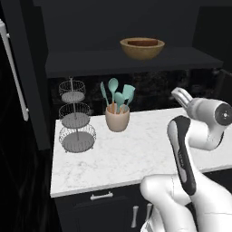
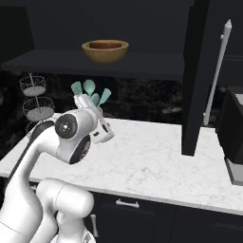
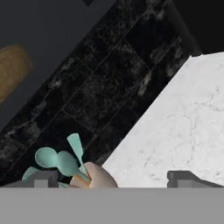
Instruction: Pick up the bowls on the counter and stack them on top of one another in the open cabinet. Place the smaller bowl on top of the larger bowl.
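The larger bowl [image 1: 142, 48] sits on the shelf board of the open cabinet [image 1: 90, 61], and the smaller bowl [image 1: 143, 42] rests inside it; from both base cameras only a dark reddish-brown band of the small one shows above the tan rim. In the hand view the tan bowl [image 3: 12, 72] is cut off at the left edge and blurred, so its contents cannot be made out there. The pincer [image 3: 113, 177] hangs above the white marble surface [image 1: 136, 149], below and well apart from the shelf, its fingertips [image 3: 43, 177] spread wide with nothing between them. In the left base view the pincer [image 1: 181, 96] shows as pale prongs, probably the fingers, though the detail is poor. A utensil cup [image 1: 117, 118] with teal spatulas [image 1: 117, 94] stands near a wire basket stand [image 1: 74, 118]; the arm hides most of the cup in the right base view.
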